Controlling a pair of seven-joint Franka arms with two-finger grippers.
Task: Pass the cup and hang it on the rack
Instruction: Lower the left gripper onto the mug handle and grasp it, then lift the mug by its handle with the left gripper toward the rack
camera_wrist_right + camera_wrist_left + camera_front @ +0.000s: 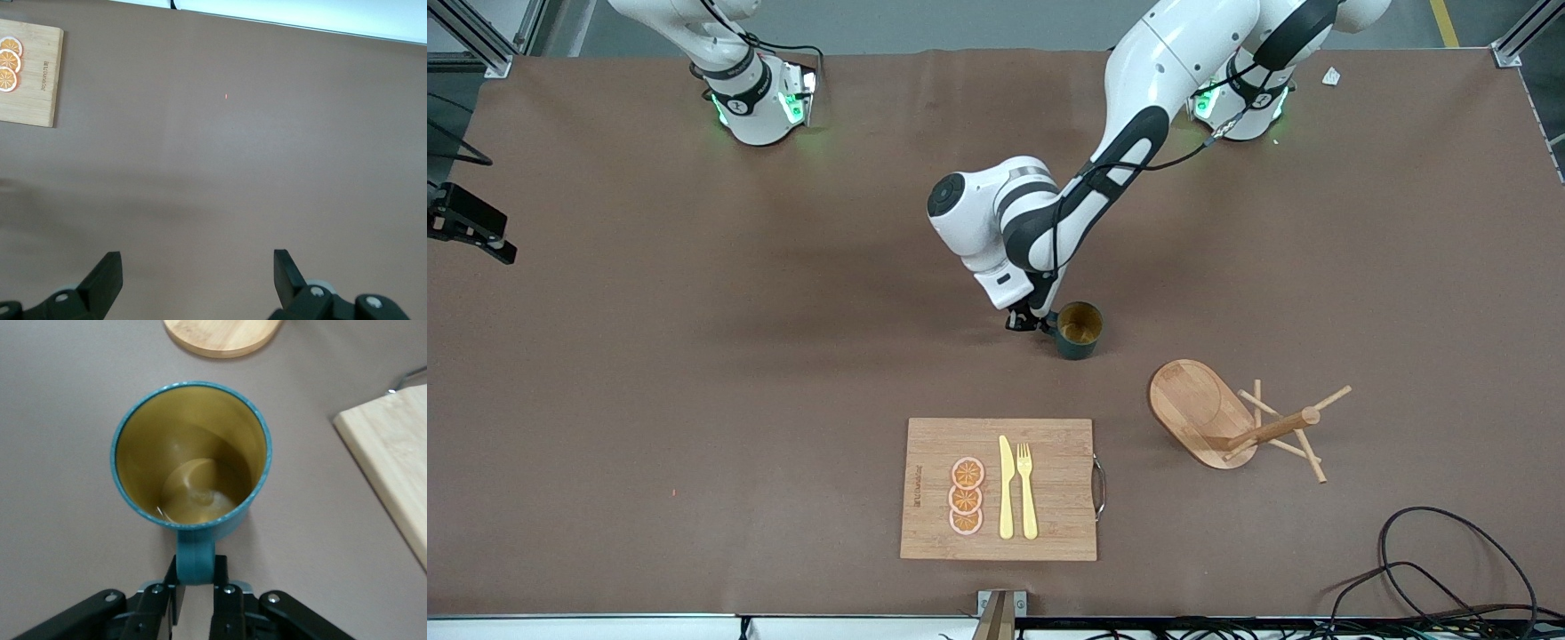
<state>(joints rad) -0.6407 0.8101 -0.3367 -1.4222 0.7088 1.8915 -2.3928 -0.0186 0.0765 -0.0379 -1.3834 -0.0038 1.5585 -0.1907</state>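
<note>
Brown tabletop (694, 373) carries a cutting board (925, 498); the right pincer (197, 273) waits released over bare surface. Mid-table, the left pincer (1024, 322) grasps the upright cup (1079, 330) by its handle, with the rack (1232, 418) nearby, nearer the camera.

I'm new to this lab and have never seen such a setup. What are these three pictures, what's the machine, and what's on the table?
Two robot arms stand at a brown table. One picture looks down from across the table; the other two come from cameras on each arm's wrist. The left gripper is shut on the handle of the cup, which stands upright on the table. The right gripper waits open over bare table. The rack stands nearer the front camera than the cup, beside a cutting board with orange slices, a knife and a fork.
</note>
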